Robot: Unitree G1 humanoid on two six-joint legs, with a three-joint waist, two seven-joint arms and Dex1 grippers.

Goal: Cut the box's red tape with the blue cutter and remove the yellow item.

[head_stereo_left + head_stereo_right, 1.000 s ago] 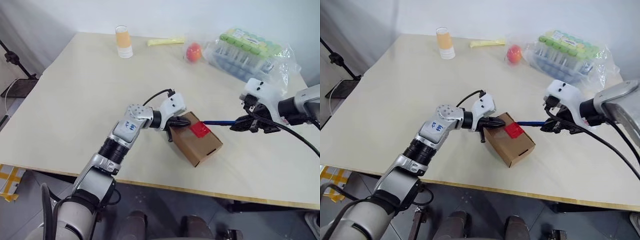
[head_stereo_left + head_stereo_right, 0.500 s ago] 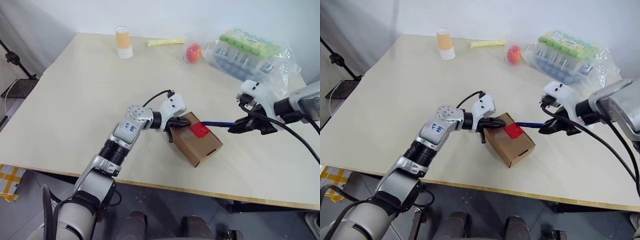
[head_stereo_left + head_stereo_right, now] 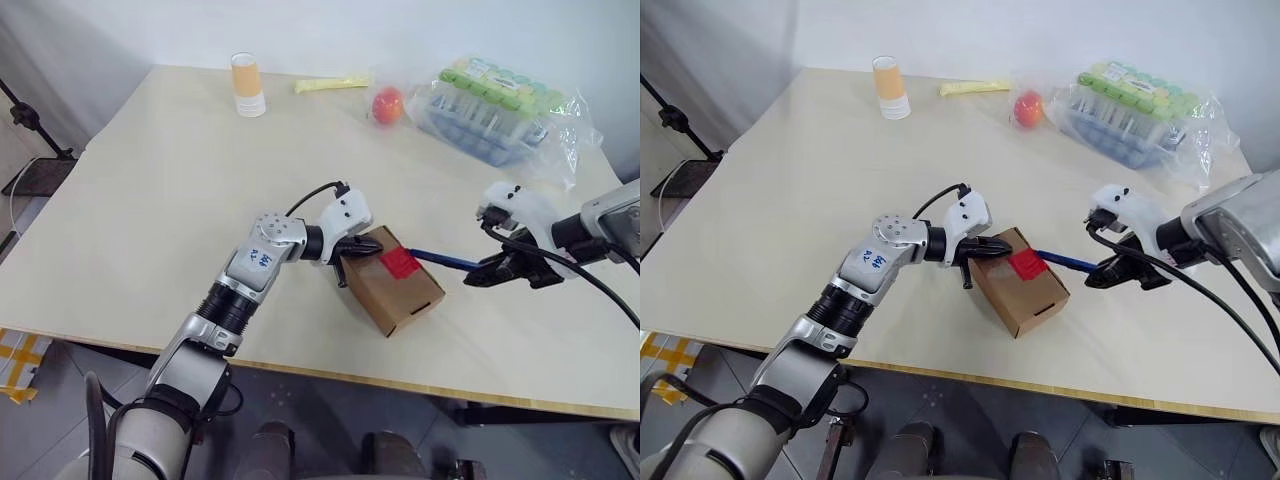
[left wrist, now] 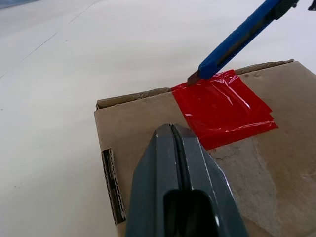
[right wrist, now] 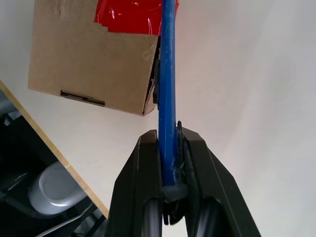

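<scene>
The box (image 3: 395, 295), a small brown carton, lies on the table near its front edge. The red tape (image 3: 399, 261) is stuck across the box's top edge. My left gripper (image 3: 365, 245) is shut, and its tips (image 4: 172, 127) rest on the carton's top beside the tape. My right gripper (image 3: 495, 272) is shut on the blue cutter (image 3: 443, 260), to the right of the box. The cutter's tip (image 4: 193, 78) touches the tape's far corner at the box edge. In the right wrist view the cutter (image 5: 168, 74) runs from my fingers to the tape (image 5: 128, 15). The yellow item is hidden.
At the table's back stand an orange-and-white cup (image 3: 247, 85), a pale yellow strip (image 3: 332, 83), a red-orange fruit (image 3: 388, 102) and a clear bag of green-capped tubes (image 3: 500, 105). The table's front edge (image 3: 420, 385) runs just below the box.
My right gripper has sunk a little and moved toward the table's front edge, tilting the cutter more steeply against the tape's edge. The left gripper and the box have stayed put.
</scene>
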